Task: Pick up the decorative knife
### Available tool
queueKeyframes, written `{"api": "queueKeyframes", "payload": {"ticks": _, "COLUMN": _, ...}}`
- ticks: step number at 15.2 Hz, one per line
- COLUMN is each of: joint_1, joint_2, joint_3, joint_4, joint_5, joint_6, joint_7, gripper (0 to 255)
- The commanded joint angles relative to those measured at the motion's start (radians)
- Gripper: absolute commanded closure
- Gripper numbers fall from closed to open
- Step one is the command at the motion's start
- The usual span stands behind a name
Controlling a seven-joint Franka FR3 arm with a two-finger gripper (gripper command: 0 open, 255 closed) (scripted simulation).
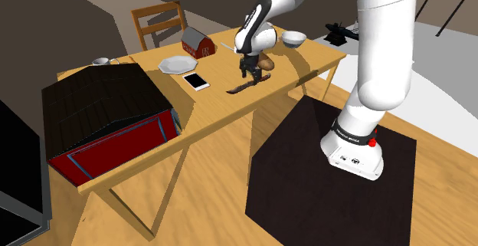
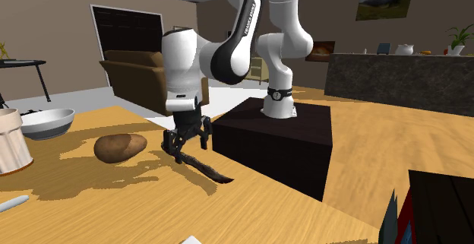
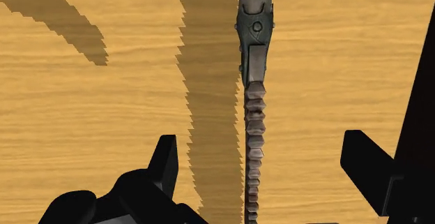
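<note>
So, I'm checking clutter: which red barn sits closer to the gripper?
The small red barn by the chair; the large dark-roofed barn stands much farther from the gripper.

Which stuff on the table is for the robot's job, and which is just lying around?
For the job: decorative knife; gripper, its fingers open on either side of it.

Just lying about: potato, bowl, plate, phone, small red barn, big red barn.

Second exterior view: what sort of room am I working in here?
Most likely a home's open living and dining area: a wooden table with a bowl on it, a brown armchair behind, and a framed picture above a dark counter.
</note>
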Motion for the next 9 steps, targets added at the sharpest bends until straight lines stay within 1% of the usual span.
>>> {"api": "queueKeyframes", "payload": {"ticks": 1, "joint_1": -0.01, "joint_2": 0.032, "joint_3": 0.013, "joint_4": 0.008, "joint_5": 0.017, "joint_6": 0.024, "joint_7": -0.013, "gripper": 0}}
{"api": "queueKeyframes", "payload": {"ticks": 3, "joint_1": -0.01, "joint_2": 0.032, "joint_3": 0.013, "joint_4": 0.008, "joint_5": 0.016, "joint_6": 0.024, "joint_7": -0.013, "gripper": 0}}
{"api": "queueKeyframes", "payload": {"ticks": 4, "joint_1": -0.01, "joint_2": 0.032, "joint_3": 0.013, "joint_4": 0.007, "joint_5": 0.016, "joint_6": 0.024, "joint_7": -0.012, "gripper": 255}}
{"api": "queueKeyframes", "payload": {"ticks": 9, "joint_1": -0.01, "joint_2": 0.031, "joint_3": 0.013, "joint_4": 0.006, "joint_5": 0.016, "joint_6": 0.025, "joint_7": -0.013, "gripper": 255}}
